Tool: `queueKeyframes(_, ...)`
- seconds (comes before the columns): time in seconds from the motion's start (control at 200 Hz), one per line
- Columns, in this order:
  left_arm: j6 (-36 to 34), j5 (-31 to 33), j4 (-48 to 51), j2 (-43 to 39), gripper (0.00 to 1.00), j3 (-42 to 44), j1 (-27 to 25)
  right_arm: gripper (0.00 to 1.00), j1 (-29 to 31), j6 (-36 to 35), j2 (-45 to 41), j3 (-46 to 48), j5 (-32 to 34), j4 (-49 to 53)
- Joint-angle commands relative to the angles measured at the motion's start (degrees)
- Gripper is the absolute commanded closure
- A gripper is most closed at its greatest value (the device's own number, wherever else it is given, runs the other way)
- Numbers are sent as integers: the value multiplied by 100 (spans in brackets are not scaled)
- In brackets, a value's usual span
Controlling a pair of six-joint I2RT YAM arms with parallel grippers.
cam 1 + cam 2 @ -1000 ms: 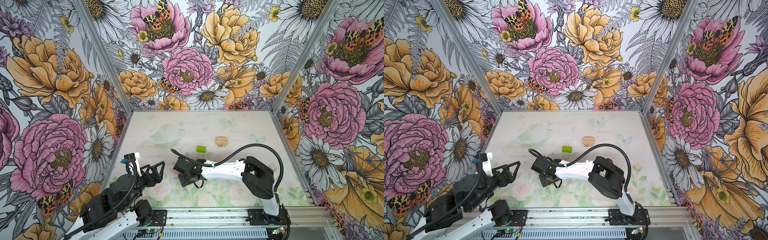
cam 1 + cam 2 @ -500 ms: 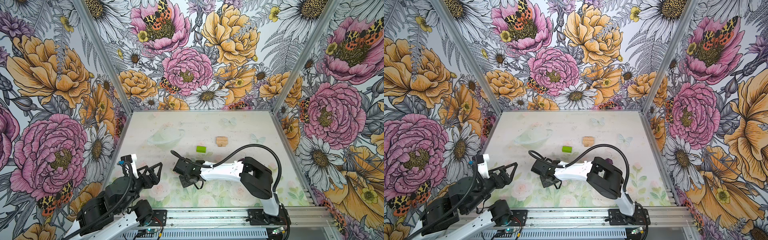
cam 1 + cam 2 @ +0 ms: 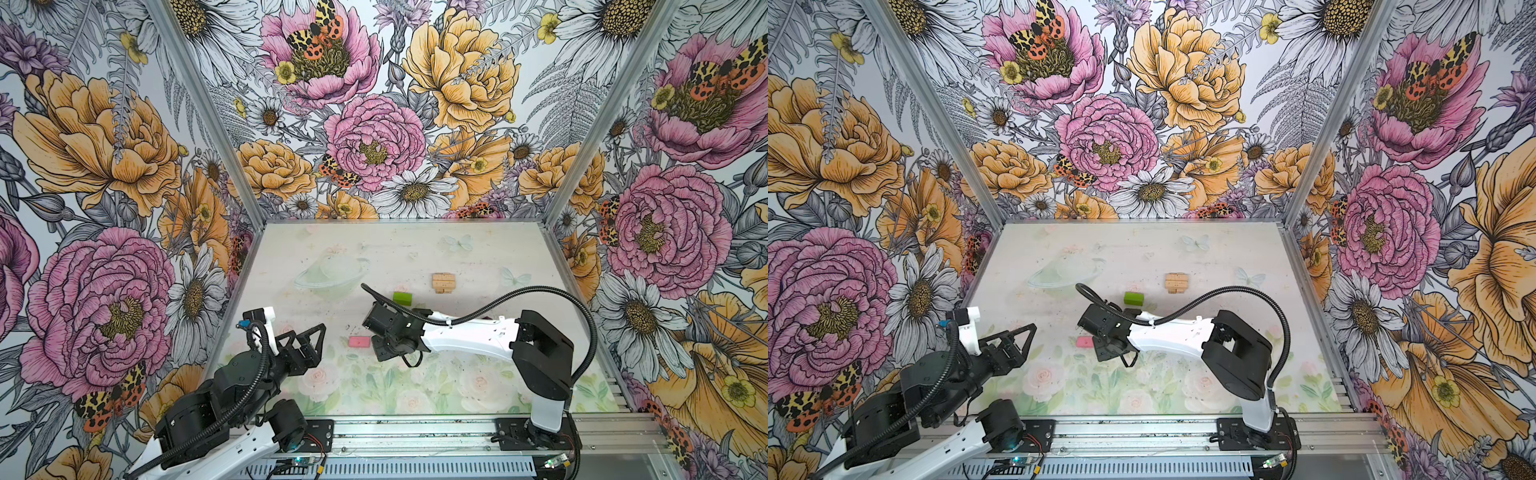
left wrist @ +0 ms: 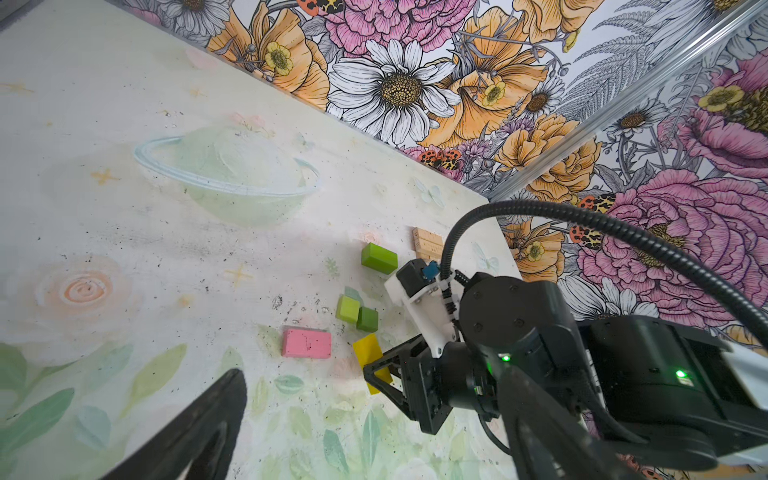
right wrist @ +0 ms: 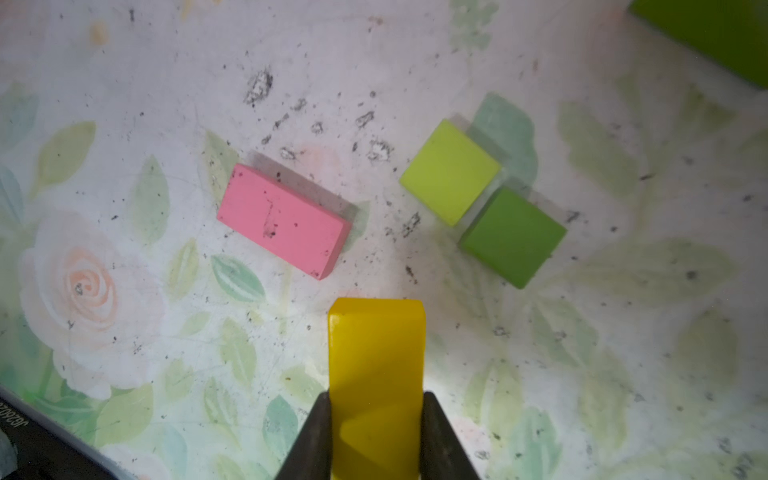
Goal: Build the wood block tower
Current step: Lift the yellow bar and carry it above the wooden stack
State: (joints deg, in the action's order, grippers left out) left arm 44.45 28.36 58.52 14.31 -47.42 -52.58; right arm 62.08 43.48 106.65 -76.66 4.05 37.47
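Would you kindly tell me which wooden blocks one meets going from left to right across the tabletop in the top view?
pink oblong → green brick → stack of tan oblongs

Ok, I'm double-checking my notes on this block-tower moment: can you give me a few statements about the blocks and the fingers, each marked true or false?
1. The right fingers are shut on the yellow oblong wooden block. True.
2. The pink oblong wooden block is stacked on the plain tan wooden blocks. False: it lies flat on the table, well apart from them.
3. The light green wooden cube and the dark green wooden cube sit side by side, touching. True.
4. The left fingers hold the green wooden brick. False: they are open and empty, and the brick rests on the table.
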Motion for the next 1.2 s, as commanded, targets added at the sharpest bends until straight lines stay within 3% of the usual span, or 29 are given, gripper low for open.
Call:
queueKeyframes(0.0, -78, 87, -162, 71, 4, -14, 63, 74, -190, -129, -401, 179, 173, 40)
queueKeyframes(0.255, -208, -326, -1151, 487, 3, 376, 64, 74, -808, -368, -917, 367, 389, 244)
queueKeyframes(0.565, -278, -930, -2699, 1680, 3, 779, 103, 74, -1902, -831, -1234, 278, 454, 505)
queueKeyframes(0.846, -164, -1566, -4025, 2940, 4, 1012, 188, 74, -2751, -1120, -742, -390, 377, 602)
queueKeyframes(1.196, -475, -2136, -4578, 4124, 3, 647, 228, 74, -3340, -1155, 242, -1103, 58, 630)
